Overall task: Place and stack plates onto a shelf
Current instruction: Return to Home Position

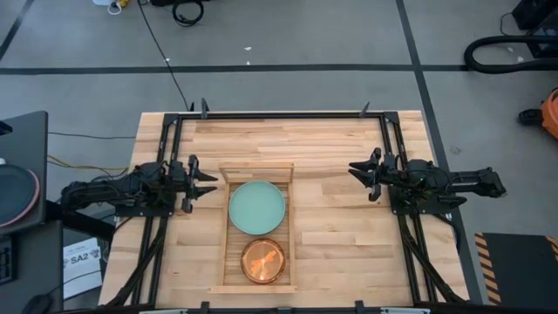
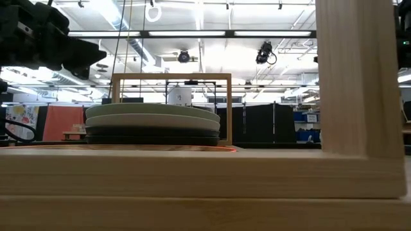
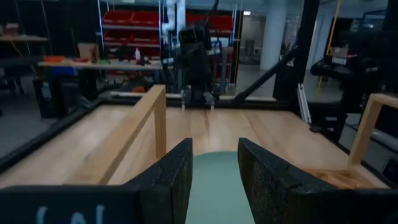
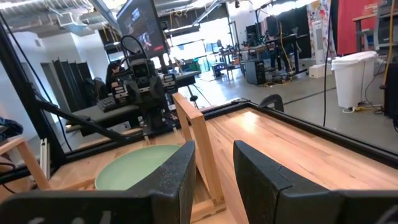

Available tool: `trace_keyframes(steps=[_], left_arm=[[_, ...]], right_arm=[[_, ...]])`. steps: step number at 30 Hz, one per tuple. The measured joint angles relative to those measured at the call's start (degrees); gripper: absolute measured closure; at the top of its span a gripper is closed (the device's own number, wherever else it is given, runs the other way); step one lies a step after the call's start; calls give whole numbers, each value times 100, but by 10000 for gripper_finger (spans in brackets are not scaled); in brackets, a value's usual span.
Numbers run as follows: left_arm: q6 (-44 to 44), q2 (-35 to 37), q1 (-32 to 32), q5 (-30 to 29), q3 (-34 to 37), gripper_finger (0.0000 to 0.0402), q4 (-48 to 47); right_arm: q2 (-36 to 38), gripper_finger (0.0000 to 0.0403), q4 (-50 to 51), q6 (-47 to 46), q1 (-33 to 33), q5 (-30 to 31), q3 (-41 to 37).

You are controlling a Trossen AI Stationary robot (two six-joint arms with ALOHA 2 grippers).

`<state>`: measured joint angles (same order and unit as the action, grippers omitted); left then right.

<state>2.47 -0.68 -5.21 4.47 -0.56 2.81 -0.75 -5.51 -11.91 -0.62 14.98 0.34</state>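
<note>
The shelf (image 1: 220,262), a light-wood tray with upright wooden end frames, lies in the middle of the table. On its far half stands a stack of larger plates (image 2: 153,122) with a mint green plate (image 1: 256,208) on top and darker ones beneath. A small translucent orange plate (image 1: 262,261) lies flat on the near half. My left gripper (image 1: 207,185) hovers level just left of the shelf, open and pointing at the stack. My right gripper (image 1: 357,171) hovers level to the shelf's right, open, with bare table between it and the shelf. Nothing is between either pair of fingers (image 3: 214,149) (image 4: 213,152).
Black rails (image 1: 279,113) run along the table's far edge and down both sides under the arms. Bare plank tabletop (image 1: 336,227) lies between the shelf and the right arm. The shelf's upright wooden frames (image 4: 199,143) rise beside the stack.
</note>
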Motion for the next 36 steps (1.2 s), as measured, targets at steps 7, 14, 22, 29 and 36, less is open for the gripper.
trace_keyframes(steps=[7,14,22,29,36], left_arm=[[-149,-39,2,2,1,267,-9],[-166,-45,2,0,1,267,-85],[-104,-45,2,2,3,267,-70],[-48,-43,2,44,14,267,215],[-41,-45,2,26,14,267,245]], right_arm=[[0,288,37,3,0,0,0],[0,288,223,5,0,-2,0],[0,288,220,4,0,-4,0],[0,288,218,5,0,-4,2],[0,288,217,5,0,-7,2]])
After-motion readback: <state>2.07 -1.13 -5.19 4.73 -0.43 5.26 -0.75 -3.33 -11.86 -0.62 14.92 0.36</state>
